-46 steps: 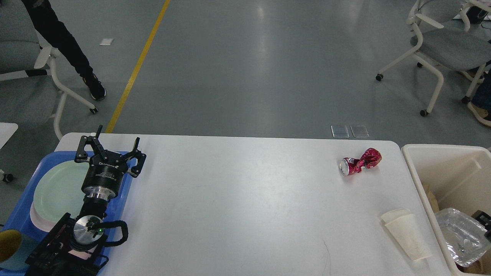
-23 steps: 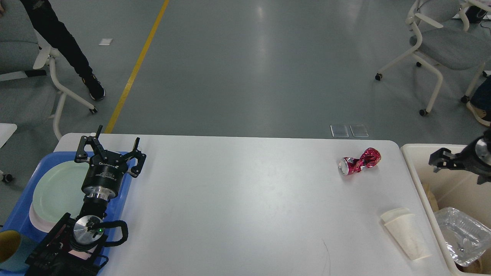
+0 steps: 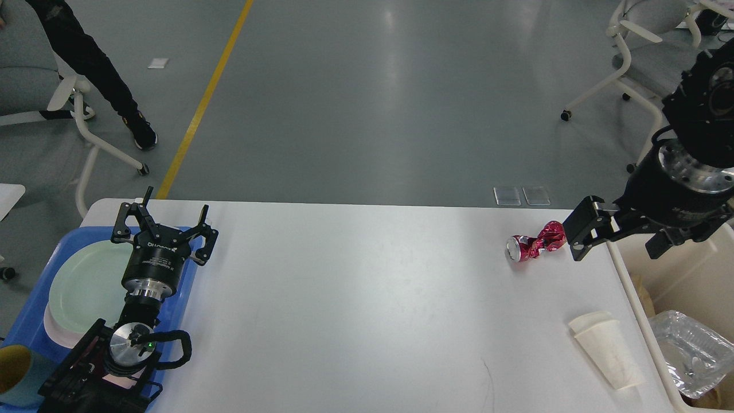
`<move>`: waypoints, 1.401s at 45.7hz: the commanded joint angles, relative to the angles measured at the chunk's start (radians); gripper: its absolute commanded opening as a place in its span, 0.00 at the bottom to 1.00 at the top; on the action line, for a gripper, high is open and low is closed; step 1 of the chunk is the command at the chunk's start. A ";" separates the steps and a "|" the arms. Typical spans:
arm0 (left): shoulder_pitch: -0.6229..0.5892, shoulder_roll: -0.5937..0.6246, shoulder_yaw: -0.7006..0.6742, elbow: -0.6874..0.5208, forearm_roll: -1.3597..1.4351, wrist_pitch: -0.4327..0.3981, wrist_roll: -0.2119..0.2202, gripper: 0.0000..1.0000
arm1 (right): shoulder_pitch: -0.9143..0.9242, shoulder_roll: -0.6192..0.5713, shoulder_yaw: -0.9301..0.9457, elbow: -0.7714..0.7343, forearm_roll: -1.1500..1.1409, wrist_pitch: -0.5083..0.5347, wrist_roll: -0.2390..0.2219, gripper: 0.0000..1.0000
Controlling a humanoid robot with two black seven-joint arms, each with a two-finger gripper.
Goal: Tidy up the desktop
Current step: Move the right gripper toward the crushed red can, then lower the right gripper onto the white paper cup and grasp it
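Desktop surface point(image 3: 355, 298) partly tidied: crushed can point(image 3: 536, 242), paper cup point(image 3: 609, 350) left (right pincer point(image 3: 616, 236) near can, left pincer point(image 3: 163, 225) both spread, empty).

Behind your table: glossy grey floor point(image 3: 373, 103) with yellow line point(image 3: 203, 100), two floor plates point(image 3: 522, 195); grey white-framed castor chairs left point(image 3: 34, 86) and right point(image 3: 645, 63); overhead light reflections.

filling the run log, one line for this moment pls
task: tidy desktop | left gripper: open over tray | right gripper: beside can, jaws unclear | cup: on its side
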 commanded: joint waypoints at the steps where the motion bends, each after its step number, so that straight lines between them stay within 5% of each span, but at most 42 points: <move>1: 0.000 0.000 0.000 0.000 0.000 0.000 -0.001 0.96 | 0.024 0.005 0.010 0.036 0.009 -0.006 0.001 0.99; 9: 0.000 0.000 0.000 0.000 0.000 0.000 -0.001 0.96 | -0.001 0.010 -0.017 0.035 0.009 -0.079 0.006 0.88; 22: 0.000 0.000 0.000 0.000 0.000 0.000 0.000 0.96 | -0.271 0.001 -0.138 -0.111 -0.054 -0.250 0.041 0.92; 31: 0.000 0.000 0.000 0.000 0.000 0.000 0.000 0.96 | -0.507 -0.110 -0.149 -0.310 -0.235 -0.303 0.245 0.92; 36: 0.000 0.000 0.000 0.000 0.000 0.000 0.000 0.96 | -0.646 -0.133 -0.154 -0.364 -0.307 -0.456 0.357 0.92; 44: 0.000 0.000 0.000 0.000 0.000 0.000 0.000 0.96 | -0.875 -0.134 -0.149 -0.424 -0.324 -0.647 0.400 0.93; 54: 0.000 0.000 0.000 0.000 0.000 0.000 0.000 0.96 | -1.016 -0.130 -0.140 -0.526 -0.335 -0.756 0.565 0.93; 64: 0.000 0.000 0.000 0.000 0.000 -0.001 0.000 0.96 | -1.130 -0.111 -0.139 -0.568 -0.327 -0.879 0.570 0.93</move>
